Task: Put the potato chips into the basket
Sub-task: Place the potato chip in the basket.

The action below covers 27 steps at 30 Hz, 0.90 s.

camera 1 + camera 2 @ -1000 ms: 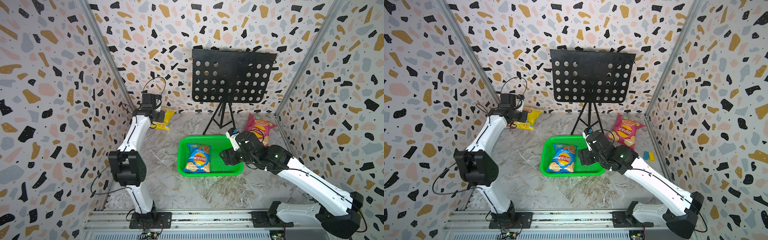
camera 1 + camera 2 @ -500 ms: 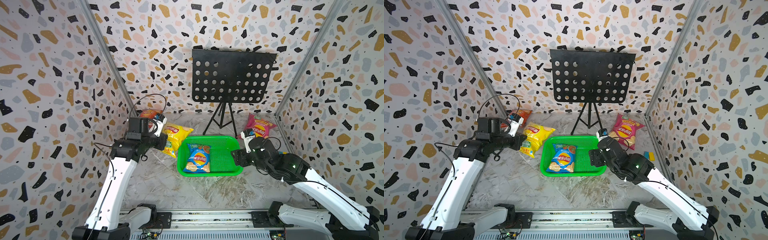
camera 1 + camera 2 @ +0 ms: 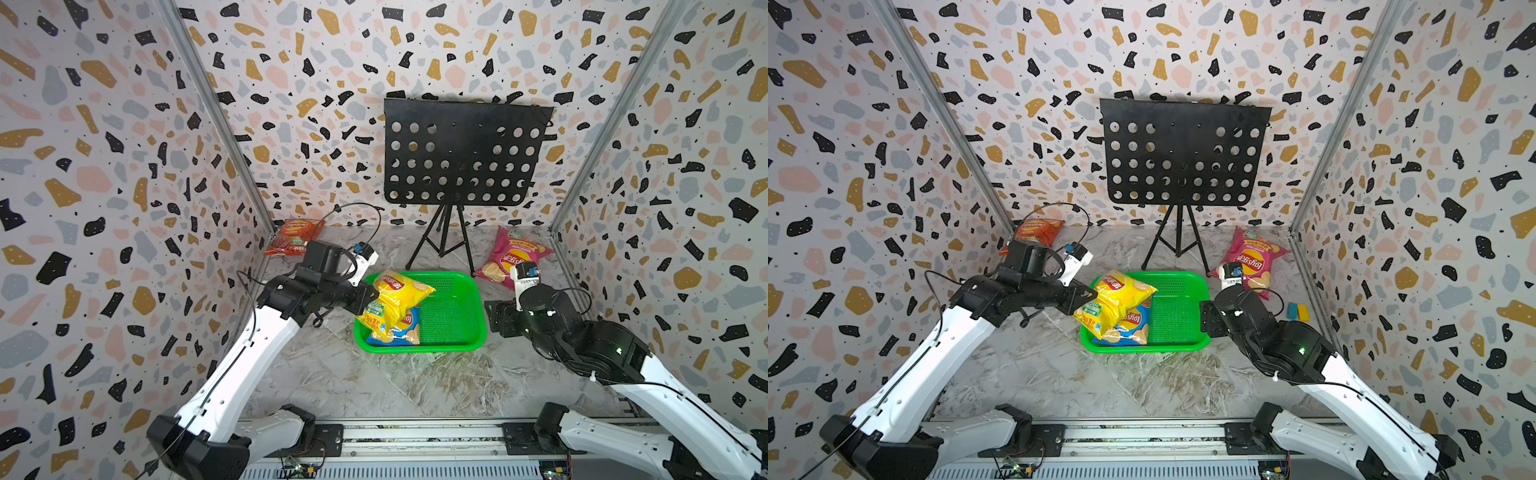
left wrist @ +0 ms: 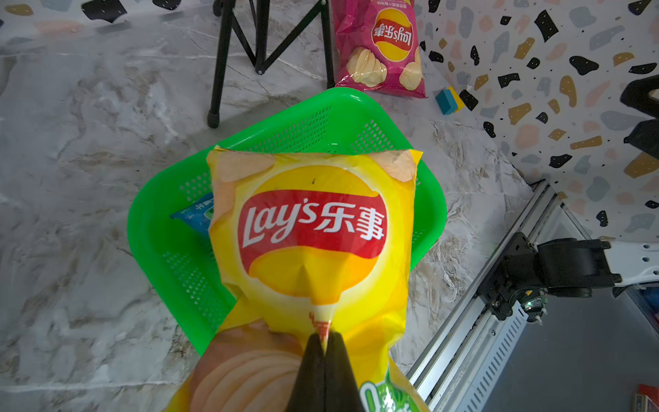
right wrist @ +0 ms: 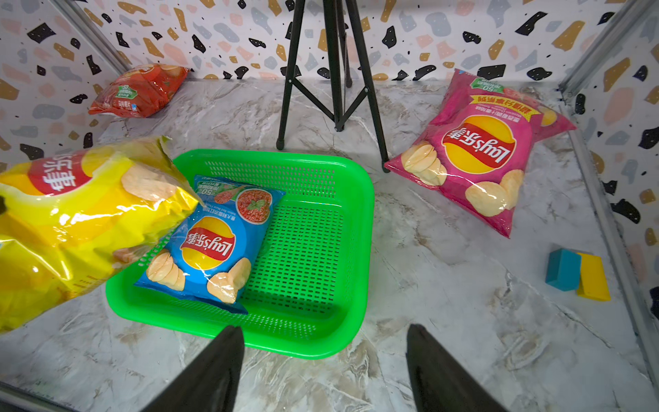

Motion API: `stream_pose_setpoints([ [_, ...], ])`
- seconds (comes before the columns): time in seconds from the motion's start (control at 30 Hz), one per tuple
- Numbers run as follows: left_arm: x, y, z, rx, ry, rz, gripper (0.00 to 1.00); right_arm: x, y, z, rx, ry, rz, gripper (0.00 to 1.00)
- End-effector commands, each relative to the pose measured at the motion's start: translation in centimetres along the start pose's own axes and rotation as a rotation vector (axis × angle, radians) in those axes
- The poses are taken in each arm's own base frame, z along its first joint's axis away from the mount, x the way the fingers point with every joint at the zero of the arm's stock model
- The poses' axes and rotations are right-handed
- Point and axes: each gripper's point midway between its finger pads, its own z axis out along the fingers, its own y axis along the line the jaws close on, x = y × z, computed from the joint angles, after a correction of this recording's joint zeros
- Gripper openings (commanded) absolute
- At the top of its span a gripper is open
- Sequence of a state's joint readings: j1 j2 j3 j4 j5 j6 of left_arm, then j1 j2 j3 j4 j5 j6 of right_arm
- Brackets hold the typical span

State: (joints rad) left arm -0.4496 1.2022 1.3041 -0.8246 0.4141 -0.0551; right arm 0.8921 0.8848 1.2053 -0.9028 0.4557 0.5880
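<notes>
The left claw (image 4: pixel 324 337) pinches the yellow bag (image 4: pixel 310 228), which hangs just ahead of it over the basket (image 3: pixel 453 276) and the blue bag (image 5: pixel 210 242) inside. The right claw (image 5: pixel 323 331) is spread, empty, beside the basket; the pink bag (image 5: pixel 478 153) lies beyond it.

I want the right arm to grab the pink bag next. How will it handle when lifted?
Probably light for its size: the pink bag looks puffed with air. Likely floppy at the edges: the yellow bag creases where the left pincer pinches it. The pink bag's glossy film may slip.
</notes>
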Motion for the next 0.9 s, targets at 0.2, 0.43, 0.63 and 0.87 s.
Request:
stream_pose_setpoints([
  [0.2, -6.1, -3.1, 4.9, -0.104, -0.102, 0.023, 0.00, 0.8, -1.8, -0.4, 0.066, -0.004, 0.020, 0.76],
  [0.43, -6.9, -4.7, 9.1, -0.190, -0.143, -0.014, 0.00, 0.9, -2.1, -0.4, 0.078, -0.002, 0.035, 0.75],
  [0.63, -6.5, -4.5, 12.6, -0.295, -0.143, -0.015, 0.00, 1.1, -2.2, -0.3, 0.082, -0.005, 0.073, 0.75],
  [0.87, -5.0, -4.0, 16.2, -0.351, -0.091, -0.070, 0.00, 2.1, -2.3, 0.3, 0.088, 0.020, 0.091, 0.75],
])
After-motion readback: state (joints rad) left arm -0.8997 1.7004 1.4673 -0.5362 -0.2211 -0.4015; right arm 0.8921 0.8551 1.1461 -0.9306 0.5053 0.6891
